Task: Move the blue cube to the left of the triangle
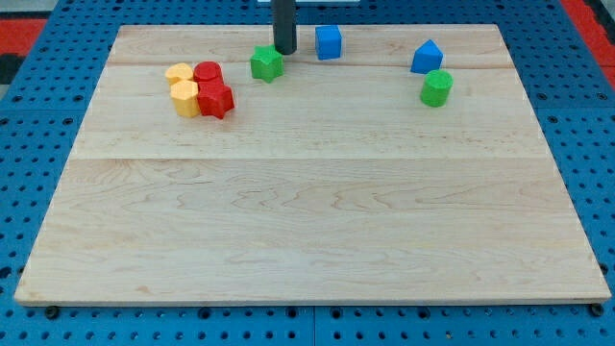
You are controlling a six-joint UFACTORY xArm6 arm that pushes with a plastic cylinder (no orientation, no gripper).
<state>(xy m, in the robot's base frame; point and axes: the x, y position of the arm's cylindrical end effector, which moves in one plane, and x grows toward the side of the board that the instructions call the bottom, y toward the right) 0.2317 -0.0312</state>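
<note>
The blue cube [329,42] sits near the view's top, middle. The blue triangle block [426,57] lies to its right, near the top right. My tip [285,51] touches the board just left of the blue cube, with a small gap between them. A green star-like block [267,63] lies just below-left of my tip, close to it.
A green cylinder [436,87] sits just below the blue triangle. At the upper left is a cluster: two yellow blocks [182,87] and two red blocks [212,89] touching each other. The wooden board [307,221] rests on a blue pegboard.
</note>
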